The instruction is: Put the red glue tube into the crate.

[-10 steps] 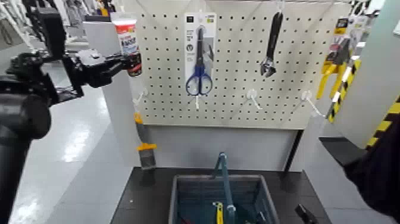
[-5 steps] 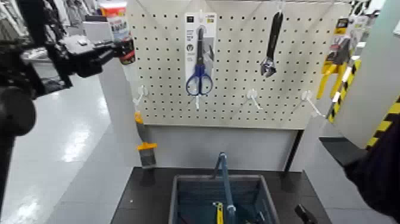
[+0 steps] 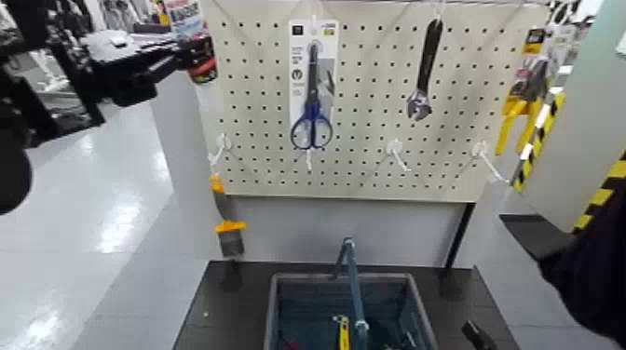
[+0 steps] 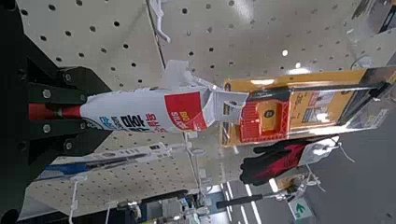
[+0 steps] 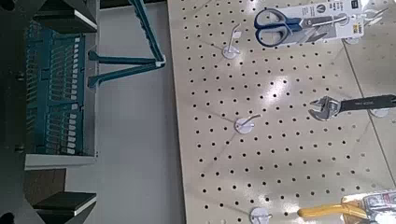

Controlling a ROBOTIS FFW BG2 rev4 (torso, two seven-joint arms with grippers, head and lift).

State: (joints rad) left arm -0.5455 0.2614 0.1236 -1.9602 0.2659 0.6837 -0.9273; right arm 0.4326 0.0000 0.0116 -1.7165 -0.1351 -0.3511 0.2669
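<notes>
Left arm [image 3: 70, 70]: extended inward from the head view's upper left edge. Left tool [image 4: 86, 110]: jaws closed. Right tool [image 5: 82, 110]: fingers parted, one at each corner of the right wrist view's left side.

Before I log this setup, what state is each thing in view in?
Red glue tube: gripped, outside the crate.
Left gripper: shut on the tube.
Crate: open-topped, handle raised.
Scissors: carded, hanging.
Adjustable wrench: hanging.
Right gripper: open, empty, beside the crate.
</notes>
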